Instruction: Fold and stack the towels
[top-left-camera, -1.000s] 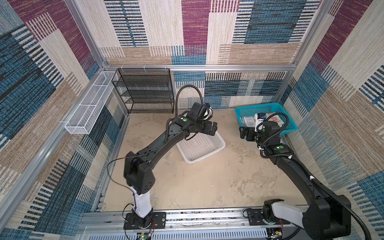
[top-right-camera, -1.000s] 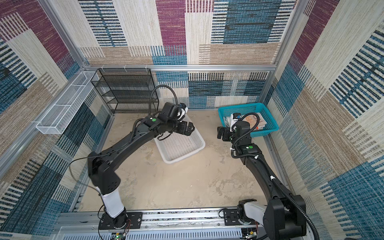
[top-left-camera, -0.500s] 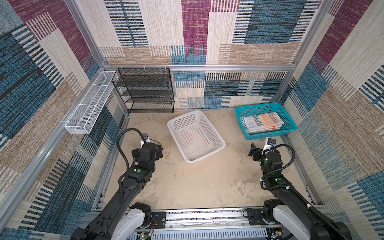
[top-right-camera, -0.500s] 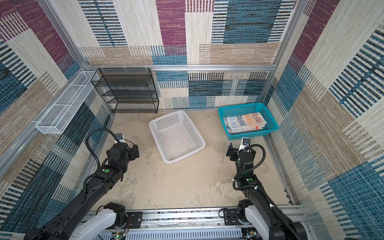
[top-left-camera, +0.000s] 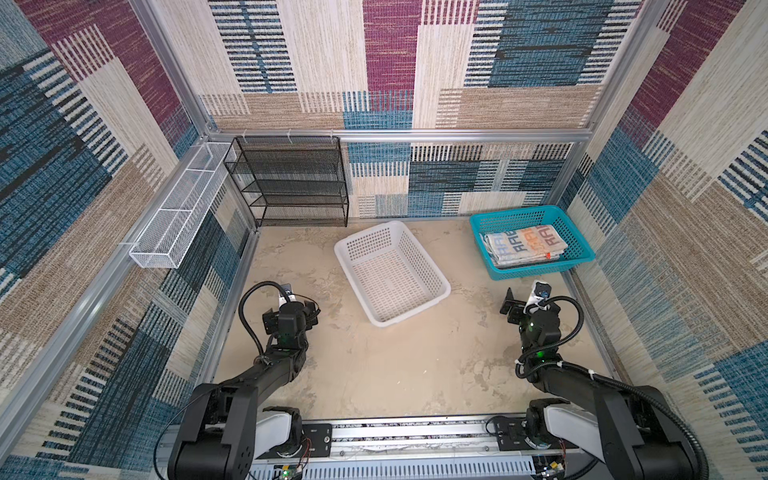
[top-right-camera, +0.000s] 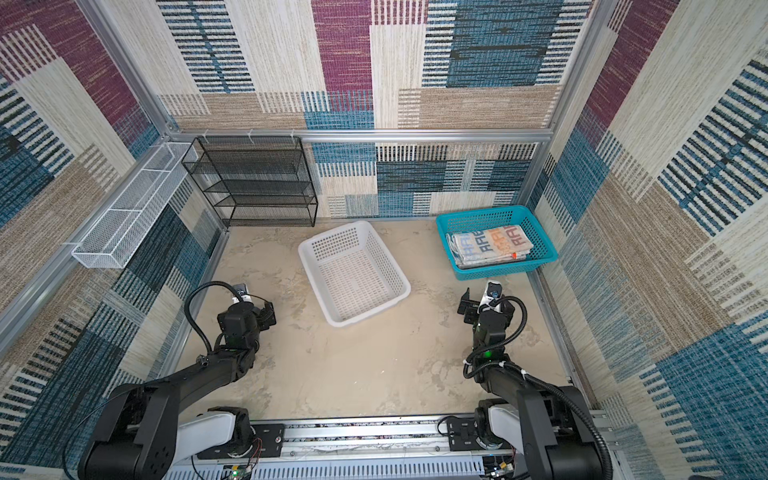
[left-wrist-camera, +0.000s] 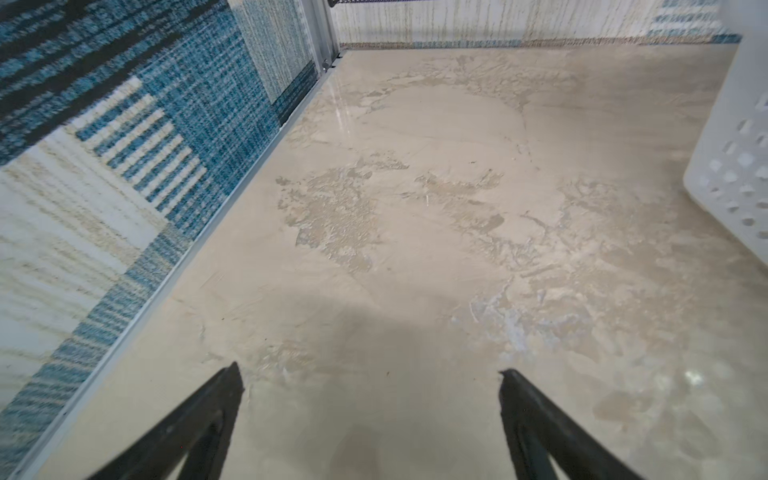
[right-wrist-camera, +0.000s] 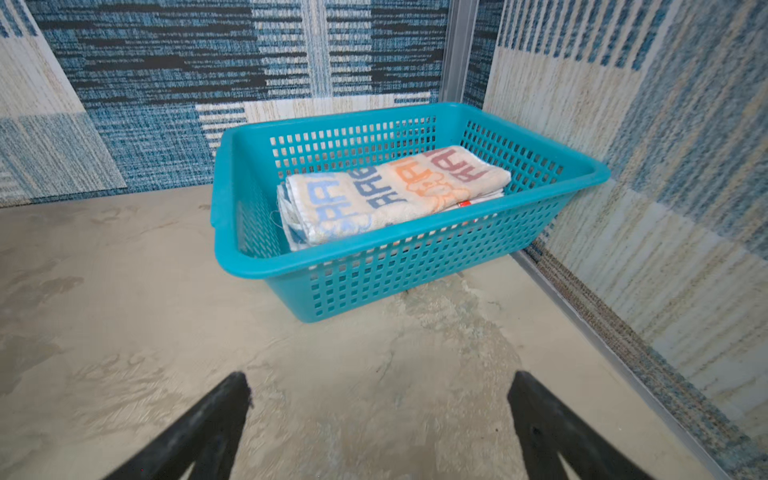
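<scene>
Towels (right-wrist-camera: 390, 195), perhaps three, in teal basket (right-wrist-camera: 415, 270)

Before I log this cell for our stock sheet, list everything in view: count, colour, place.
towels: one folded stack, top one cream with blue, orange and pink letters, inside the teal basket; number beneath unclear
teal basket: one, teal, far right corner of table
white basket: one, white, middle of table
shelf rack: one, black mesh, against back wall
wire tray: one, white, on left wall rail
table: one, mottled beige
left gripper: one, black, open, above table by left wall
right gripper: one, black, open, facing teal basket
</scene>
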